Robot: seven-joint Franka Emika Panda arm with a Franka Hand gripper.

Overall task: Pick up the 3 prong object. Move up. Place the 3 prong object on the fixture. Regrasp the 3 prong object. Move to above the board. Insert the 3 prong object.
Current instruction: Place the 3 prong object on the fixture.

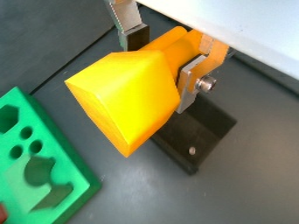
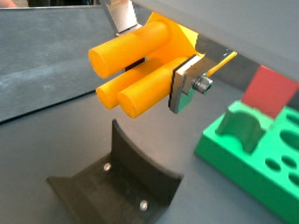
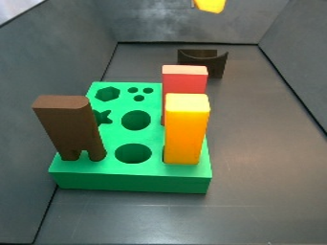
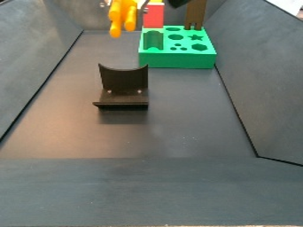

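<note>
My gripper is shut on the orange-yellow 3 prong object and holds it in the air. Its cylindrical prongs show in a wrist view. The silver fingers clamp the block's sides. The dark fixture with its curved notch stands on the floor just below the object, apart from it, and also shows in a wrist view. In both side views the object hangs high above the floor, near the fixture. The green board lies apart from the fixture.
On the board stand a red block, a tall orange-yellow rectangular block and a tall brown two-legged block. Dark sloping walls enclose the floor on both sides. The board's corner shows in a wrist view.
</note>
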